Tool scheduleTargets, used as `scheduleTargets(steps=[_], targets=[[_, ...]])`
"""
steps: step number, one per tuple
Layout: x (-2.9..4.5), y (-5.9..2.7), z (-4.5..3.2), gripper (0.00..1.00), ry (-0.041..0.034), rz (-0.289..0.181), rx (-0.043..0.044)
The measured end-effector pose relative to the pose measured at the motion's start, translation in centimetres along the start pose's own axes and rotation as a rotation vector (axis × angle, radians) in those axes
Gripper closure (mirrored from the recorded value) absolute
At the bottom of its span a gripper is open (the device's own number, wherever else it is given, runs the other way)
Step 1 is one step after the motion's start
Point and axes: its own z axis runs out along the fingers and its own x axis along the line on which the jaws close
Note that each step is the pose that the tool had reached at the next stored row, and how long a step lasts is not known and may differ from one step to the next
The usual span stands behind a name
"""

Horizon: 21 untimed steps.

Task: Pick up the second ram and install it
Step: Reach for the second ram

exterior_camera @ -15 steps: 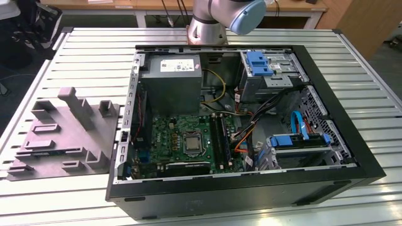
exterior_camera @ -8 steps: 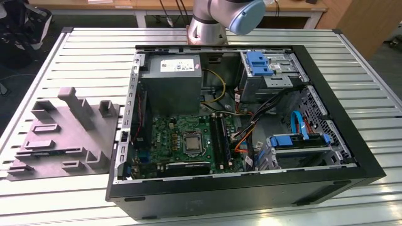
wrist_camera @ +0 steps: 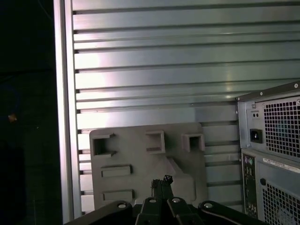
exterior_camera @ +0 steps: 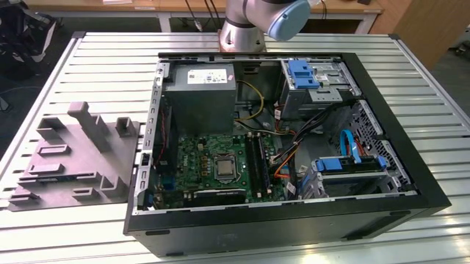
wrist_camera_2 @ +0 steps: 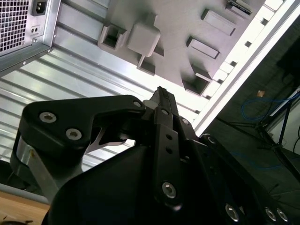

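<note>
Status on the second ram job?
Tool shut, empty, aimed at the grey tray. Open PC case beside the tray. Nothing seen between tool and tray.

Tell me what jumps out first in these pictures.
The open computer case takes the middle of the exterior view, its green motherboard bare. A grey tray lies beside it, at the exterior view's left. In both wrist views the black gripper looms in front, with the tray beyond it.
</note>
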Motion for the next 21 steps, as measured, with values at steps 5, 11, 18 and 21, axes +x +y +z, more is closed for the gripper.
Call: scheduleTargets(steps=[5,11,18,21], targets=[[0.13,-0.79,0.17,0.9,0.0019,0.0,0.0002],[0.21,-1.84,0.42,0.9,0.0042,0.0,0.0002],[0.26,-3.45,0.91,0.9,0.0108,0.0,0.0009],[0.23,-3.94,1.07,0.9,0.013,0.001,0.001]])
